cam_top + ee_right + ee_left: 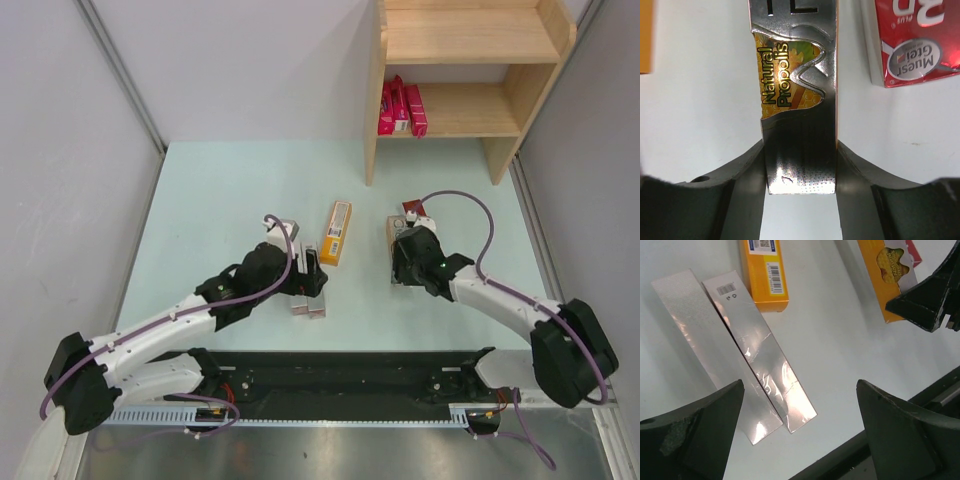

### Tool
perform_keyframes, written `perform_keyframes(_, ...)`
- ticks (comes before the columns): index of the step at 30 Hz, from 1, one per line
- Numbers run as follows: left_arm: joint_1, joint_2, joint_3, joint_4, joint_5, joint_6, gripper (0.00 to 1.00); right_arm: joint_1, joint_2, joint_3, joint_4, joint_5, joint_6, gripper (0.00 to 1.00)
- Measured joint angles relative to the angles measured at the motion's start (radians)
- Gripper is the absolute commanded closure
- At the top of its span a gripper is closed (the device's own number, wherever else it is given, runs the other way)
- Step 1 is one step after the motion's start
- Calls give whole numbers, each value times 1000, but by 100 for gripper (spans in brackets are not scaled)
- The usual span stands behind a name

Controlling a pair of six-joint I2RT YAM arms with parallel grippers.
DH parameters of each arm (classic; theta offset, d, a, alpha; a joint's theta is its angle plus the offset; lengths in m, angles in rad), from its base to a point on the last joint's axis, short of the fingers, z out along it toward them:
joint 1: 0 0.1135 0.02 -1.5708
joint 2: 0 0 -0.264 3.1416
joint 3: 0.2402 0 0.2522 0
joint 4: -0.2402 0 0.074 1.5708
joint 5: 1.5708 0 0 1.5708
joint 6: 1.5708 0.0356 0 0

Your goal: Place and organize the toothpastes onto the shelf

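Right gripper (800, 167) was pinching the gold-tan Natural Propolis carton (796, 75) across its narrow width, one finger pressed to each long side near the carton's near end. The carton appeared to be held just above the pale table (220, 200), a short way in front of the wooden shelf (373, 100). We judged the grasp to be made and the lift already begun. As we read it, the next move called for a further rise above the tabletop. After that came a carry toward the far side and onto the shelf's lower board, with the carton turned so that it would sit in line with what was there. Three magenta-pink cartons (400, 108) stood bunched at the left end of that board, so we thought the free stretch to their right was the place to aim for. The shelf's left side panel and the pink cartons both looked likely to be clipped on the way in. Nearer to hand, a dark red carton (912, 40) lay just beside the held one on its right, with only a slim strip of table between them, and we reckoned a finger could nudge it on the way up. Our left gripper (797, 390) hung spread wide over two silver-grey cartons (757, 345) lying side by side. An orange-yellow carton (765, 275) lay just beyond them. All of these were well apart from the right arm's likely path.
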Motion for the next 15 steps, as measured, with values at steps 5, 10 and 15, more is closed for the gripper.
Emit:
perform_keyframes(5, 12, 2, 28, 29, 89, -9, 0, 45, -146, 0, -9, 14, -8, 73)
perform_keyframes(10, 42, 34, 74, 93, 196, -35, 0, 149, -266, 0, -26, 39, -7, 73)
perform_keyframes(15, 68, 84, 89, 158, 292, -72, 0, 271, -321, 0, -56, 92, -7, 74)
